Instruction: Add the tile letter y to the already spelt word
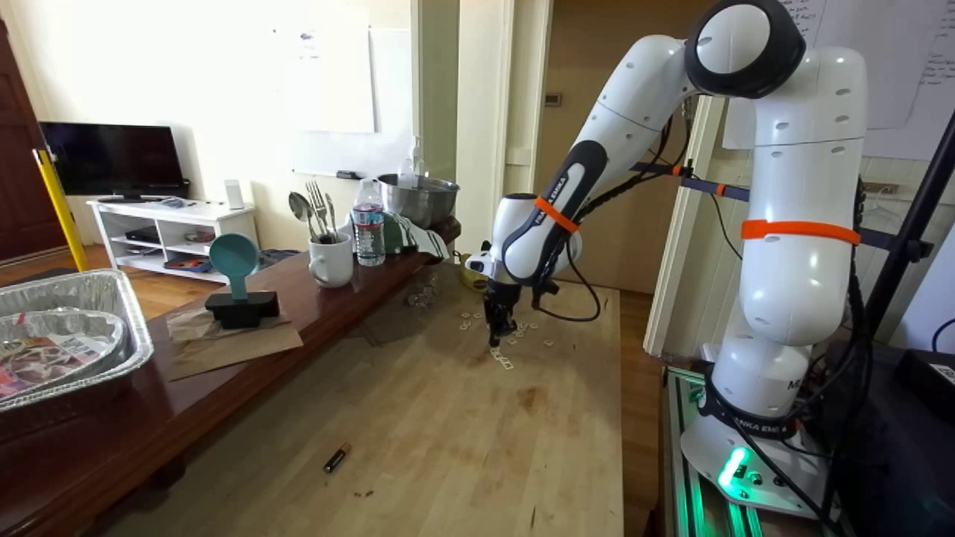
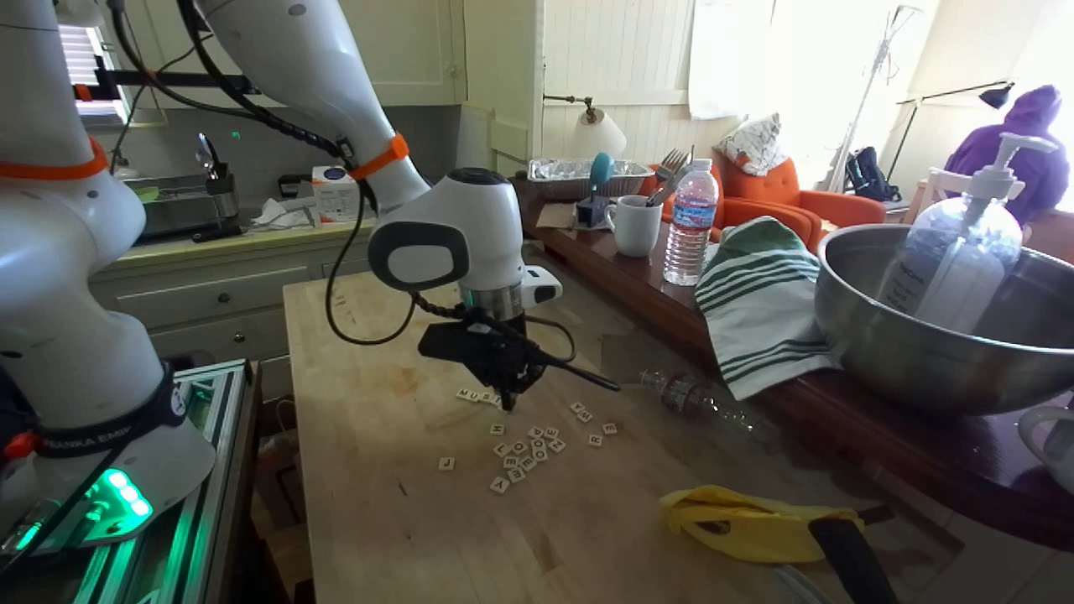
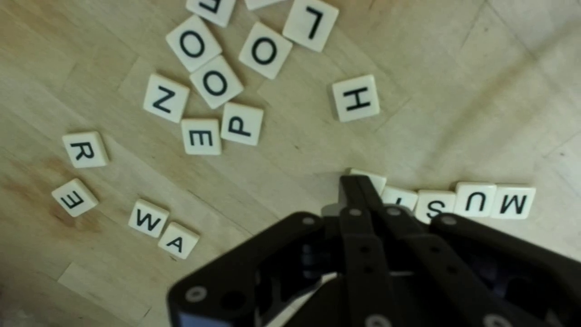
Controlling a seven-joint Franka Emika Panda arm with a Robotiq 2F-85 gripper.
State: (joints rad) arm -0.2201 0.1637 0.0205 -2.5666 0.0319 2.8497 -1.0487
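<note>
- Looking at a fifth tile (image 3: pixel 377 182) as my best guess for the Y; it's lying slightly skewed on the tabletop (image 3: pixel 476 109), at the I end of the spelt word (image 3: pixel 474 200).
- The pincer (image 3: pixel 357 184) is sitting fully closed, no gap showing, and I'm not seeing anything gripped.
- Handling-wise I'm expecting light, stiff, smooth and pretty tough, so skidding is looking like a bigger worry than breaking.
- For lifting, I'm favouring two opposite side edges; for nudging, the outer edge, softly, so the word isn't buckling.
- The pincer is hiding that tile's face and part of the I tile (image 3: pixel 404 196), so I'm not swearing it's a Y. Whether it's touching, hovering or sitting just beside, I'm not managing to tell.
- A loose tile (image 3: pixel 212 11) is getting cut off atop the wrist view, and in an exterior view the lowest tile (image 2: pixel 499 485) is coming out too small to read for sure.
</note>
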